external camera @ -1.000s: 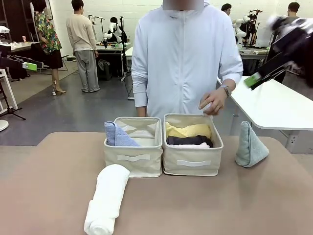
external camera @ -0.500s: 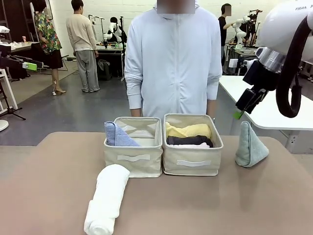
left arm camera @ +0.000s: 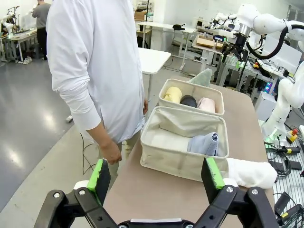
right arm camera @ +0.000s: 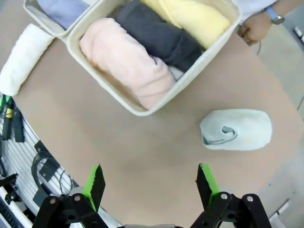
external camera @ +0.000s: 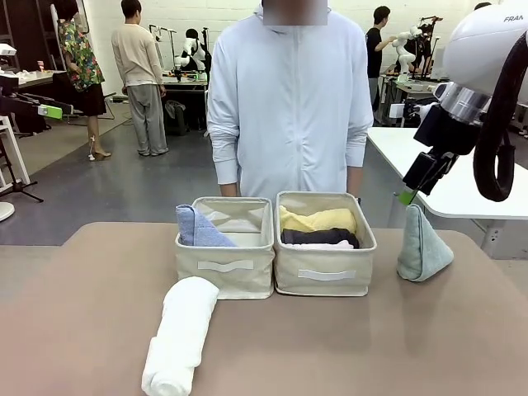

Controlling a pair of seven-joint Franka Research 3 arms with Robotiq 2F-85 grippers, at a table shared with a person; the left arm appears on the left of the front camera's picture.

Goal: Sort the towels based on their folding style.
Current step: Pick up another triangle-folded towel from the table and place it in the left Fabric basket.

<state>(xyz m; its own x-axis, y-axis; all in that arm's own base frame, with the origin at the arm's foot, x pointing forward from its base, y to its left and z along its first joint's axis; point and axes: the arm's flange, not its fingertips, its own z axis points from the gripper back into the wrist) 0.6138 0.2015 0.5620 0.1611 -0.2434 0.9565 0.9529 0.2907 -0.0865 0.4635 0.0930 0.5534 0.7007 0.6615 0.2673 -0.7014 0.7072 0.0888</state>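
White towel [external camera: 180, 334]: rolled, lying loose on the tabletop [external camera: 82, 313] nearest the robot, just in front of the left bin. Going by its fold, it belongs with the other rolls.
Left bin [external camera: 224, 266]: holds only the lavender-blue towel [external camera: 198, 228], folded to a point and leaning in the left corner, so this looks like the place for cone folds.
Right bin [external camera: 324, 276]: touches the left bin's side. The yellow towel [external camera: 318, 219], dark grey towel [external camera: 320, 237] and pink towel [right arm camera: 128, 66] lie packed side by side in it, all rolls, which marks it as the roll bin.
Sage green towel [external camera: 421, 246]: a cone standing upright on the tabletop just beside the right bin, outside both bins. It probably goes with the lavender-blue one.
Right gripper [external camera: 410, 191]: hangs above the sage green towel, fingers spread wide and holding nothing. It seems placed for a descent onto the cone.
Left gripper [left arm camera: 156, 173]: raised off to the side and looking across toward the bins, jaws spread, empty.
Person [external camera: 287, 107]: stands at the far edge behind the bins with arms down and hands off the towels.
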